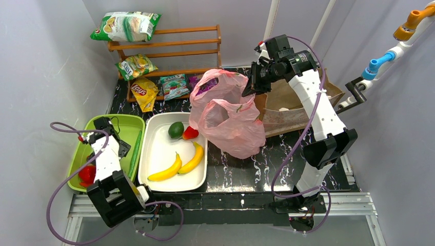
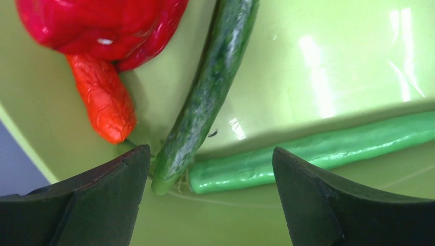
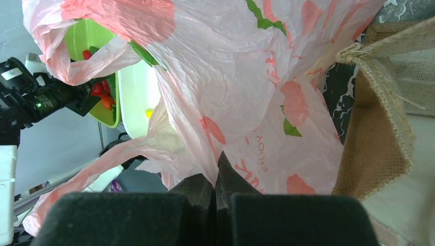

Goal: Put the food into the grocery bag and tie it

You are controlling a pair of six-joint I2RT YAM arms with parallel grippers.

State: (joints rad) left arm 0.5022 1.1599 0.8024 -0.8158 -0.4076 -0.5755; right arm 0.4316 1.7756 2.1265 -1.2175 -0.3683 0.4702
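The pink grocery bag (image 1: 228, 115) hangs lifted over the table's middle, its mouth and loop handles sagging open toward the trays. My right gripper (image 1: 252, 82) is shut on a fold of the bag's upper edge; in the right wrist view the jaws (image 3: 218, 169) pinch the thin printed plastic (image 3: 246, 92). Two yellow bananas (image 1: 166, 170) (image 1: 194, 158) lie in the white tray (image 1: 154, 148). My left gripper (image 1: 105, 132) is open low over the green tray (image 1: 128, 123), its fingers (image 2: 211, 149) straddling the ends of a dark cucumber (image 2: 210, 87) and a light green bean (image 2: 318, 148), touching neither.
A red pepper (image 2: 102, 25) and an orange-red chili (image 2: 102, 100) share the green tray. An avocado (image 1: 176, 129) and a small red fruit (image 1: 190, 133) sit at the white tray's far end. A brown burlap bag (image 1: 287, 105) lies to the right of the pink one. A wooden shelf (image 1: 169, 46) holds snack packets.
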